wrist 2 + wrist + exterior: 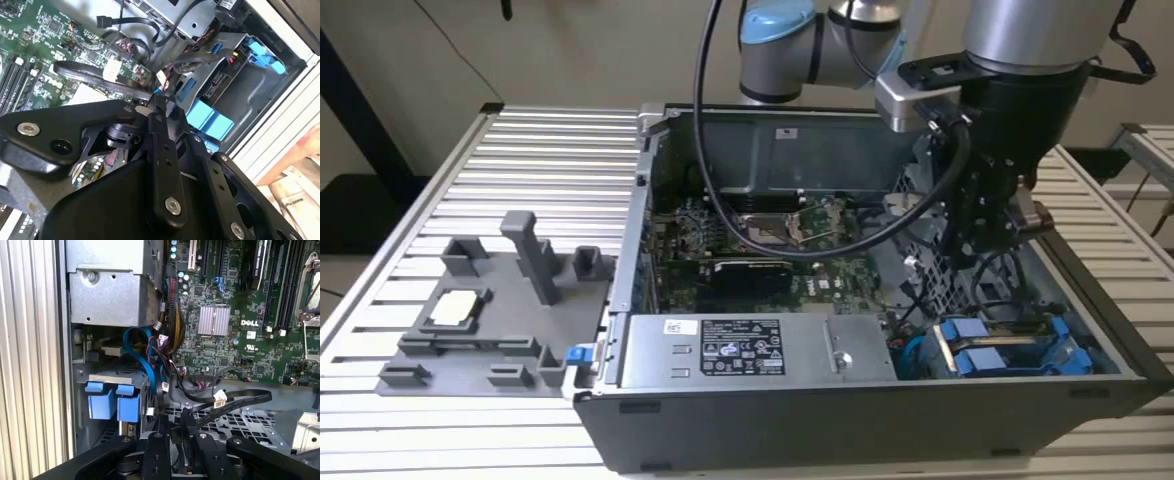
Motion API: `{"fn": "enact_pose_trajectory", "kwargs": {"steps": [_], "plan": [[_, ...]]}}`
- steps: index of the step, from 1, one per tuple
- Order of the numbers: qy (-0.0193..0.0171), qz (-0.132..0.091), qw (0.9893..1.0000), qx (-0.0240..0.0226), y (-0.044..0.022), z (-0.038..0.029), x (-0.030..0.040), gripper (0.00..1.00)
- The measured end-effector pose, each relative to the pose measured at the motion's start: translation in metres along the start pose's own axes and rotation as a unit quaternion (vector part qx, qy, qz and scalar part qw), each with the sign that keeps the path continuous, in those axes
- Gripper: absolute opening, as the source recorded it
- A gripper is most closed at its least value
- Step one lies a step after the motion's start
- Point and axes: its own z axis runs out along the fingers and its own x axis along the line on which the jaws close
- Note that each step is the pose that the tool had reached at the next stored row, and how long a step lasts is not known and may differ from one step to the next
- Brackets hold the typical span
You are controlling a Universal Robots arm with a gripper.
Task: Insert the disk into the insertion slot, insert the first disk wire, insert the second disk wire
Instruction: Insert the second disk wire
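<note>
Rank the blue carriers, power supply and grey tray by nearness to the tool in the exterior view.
1. Blue carriers: just beneath the tool.
2. Power supply: toward the exterior view's left.
3. Grey tray: outside the case, farthest left.

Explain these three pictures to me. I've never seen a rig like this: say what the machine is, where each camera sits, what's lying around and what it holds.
This is one robot arm with a gripper at its end, pointing down into an open computer case that lies on a slatted metal table. The exterior view comes from a camera off the arm. Both wrist views come from cameras riding on the arm, looking past the gripper at the green circuit board and black cables. Two blue drive carriers sit in a corner of the case. A grey fixture tray lies beside the case. Whether the gripper holds anything, I cannot tell.
</note>
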Motion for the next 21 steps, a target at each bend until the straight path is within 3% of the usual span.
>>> {"fn": "enact_pose_trajectory", "kwargs": {"steps": [3,5,7,8,15,18,21], "plan": [[-0.0071,0.001,1.0,0.0008,0.0003,0.0011,-0.0001,0.26],[-0.0086,0.001,1.0,0.0009,0.0004,0.0014,-0.0003,0.26],[-0.0088,0.001,1.0,0.0009,0.0004,0.0014,-0.0001,0.24],[-0.0088,0.001,1.0,0.0009,0.0004,0.0014,-0.0001,0.17],[-0.0088,0.001,1.0,0.0009,0.0004,0.0013,0.0002,0.17],[-0.0088,0.001,1.0,0.0009,0.0004,0.0013,0.0002,0.24],[-0.0049,0.001,1.0,0.0007,0.0007,0.002,0.0,0.31]]}}
